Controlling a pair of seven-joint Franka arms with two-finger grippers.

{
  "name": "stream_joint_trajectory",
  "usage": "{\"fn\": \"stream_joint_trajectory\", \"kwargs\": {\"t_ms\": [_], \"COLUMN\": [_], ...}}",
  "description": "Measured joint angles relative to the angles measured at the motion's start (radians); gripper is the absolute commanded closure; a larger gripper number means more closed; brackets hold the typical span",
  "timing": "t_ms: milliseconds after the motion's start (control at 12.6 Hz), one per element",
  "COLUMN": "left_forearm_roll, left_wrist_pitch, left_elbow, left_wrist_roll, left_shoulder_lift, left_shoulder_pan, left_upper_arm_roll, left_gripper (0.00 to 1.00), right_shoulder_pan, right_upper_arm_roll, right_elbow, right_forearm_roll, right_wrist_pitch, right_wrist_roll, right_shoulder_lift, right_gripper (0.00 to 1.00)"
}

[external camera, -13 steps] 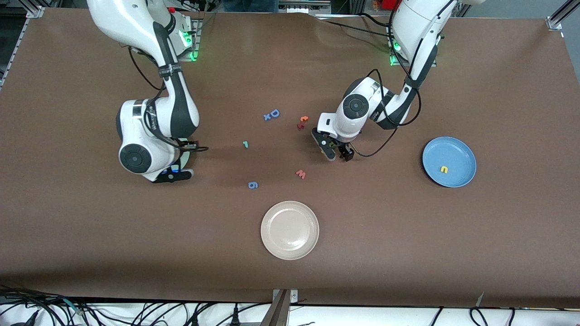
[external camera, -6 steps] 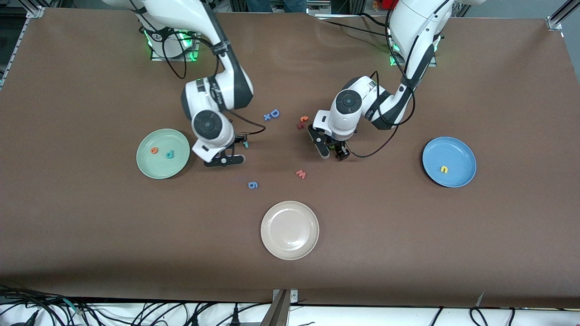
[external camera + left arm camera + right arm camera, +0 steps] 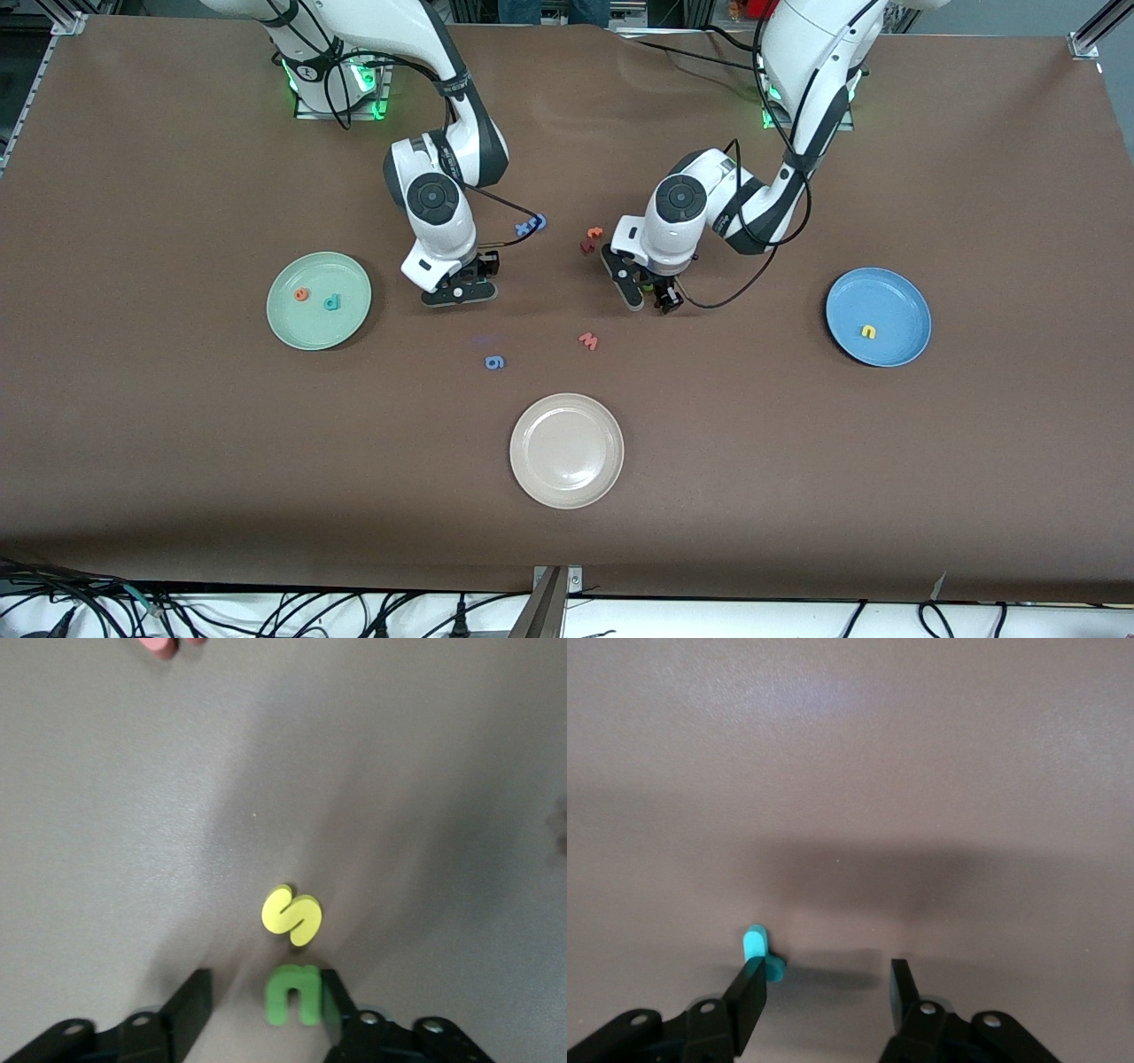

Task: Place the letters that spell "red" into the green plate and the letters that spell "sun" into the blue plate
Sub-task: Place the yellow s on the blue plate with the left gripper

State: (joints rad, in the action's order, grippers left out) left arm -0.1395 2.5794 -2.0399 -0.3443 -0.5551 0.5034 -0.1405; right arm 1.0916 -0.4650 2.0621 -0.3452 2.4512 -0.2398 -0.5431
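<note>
Two hands are being held low over the counter point(image 3: 797, 496). The green "u" point(image 3: 293, 994) is being straddled by the half-open left hand point(image 3: 266, 1001), beside the yellow "s" point(image 3: 291, 914). The teal "r" point(image 3: 757, 952) is seemingly touching one finger of the open right hand point(image 3: 824, 988). The orange "e" point(image 3: 302, 294) and teal "d" point(image 3: 331, 303) are lying in the green plate point(image 3: 292, 332), the yellow "n" point(image 3: 868, 331) in the blue plate point(image 3: 904, 301).

Even light — sharp wrist views.

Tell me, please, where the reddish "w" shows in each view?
Front view: reddish "w" on the table, farther from the camera than the cream plate.
Left wrist view: likely the pink shape cut off at the picture's edge.
Right wrist view: not in it.
Shared landmark: the left tool, low over the green "u".
</note>
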Motion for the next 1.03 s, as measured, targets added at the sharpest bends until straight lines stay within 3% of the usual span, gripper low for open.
{"fn": "stream_joint_trajectory", "kwargs": {"t_ms": [158,554,871,1029], "left_forearm_roll": [0.000,0.000,-0.001,-0.001], "left_wrist_pitch": [0.000,-0.008,-0.146,-0.199], "left_elbow": [0.004,0.016,0.029,0.029], "left_wrist_roll": [0.002,-0.030,-0.193,-0.264], "left_shoulder_lift": [0.000,0.012,0.089,0.126], "left_shoulder_pan": [0.000,-0.023,-0.202,-0.267], "left_upper_arm_roll": [0.008,0.076,0.110,0.168], "left_gripper": [1.00,1.00,1.00,1.00], "right_shoulder_pan": [0.000,0.000,0.000,0.000], "right_upper_arm_roll": [0.000,0.016,0.025,0.026], "right_elbow": [0.000,0.000,0.000,0.001], "right_forearm_roll": [0.000,0.000,-0.002,-0.004], "right_wrist_pitch": [0.000,0.009,0.036,0.068], "right_wrist_roll": [-0.001,-0.019,-0.026,-0.027], "right_shoulder_lift": [0.008,0.014,0.008,-0.003], "right_gripper": [0.35,0.38,0.46,0.51]}}
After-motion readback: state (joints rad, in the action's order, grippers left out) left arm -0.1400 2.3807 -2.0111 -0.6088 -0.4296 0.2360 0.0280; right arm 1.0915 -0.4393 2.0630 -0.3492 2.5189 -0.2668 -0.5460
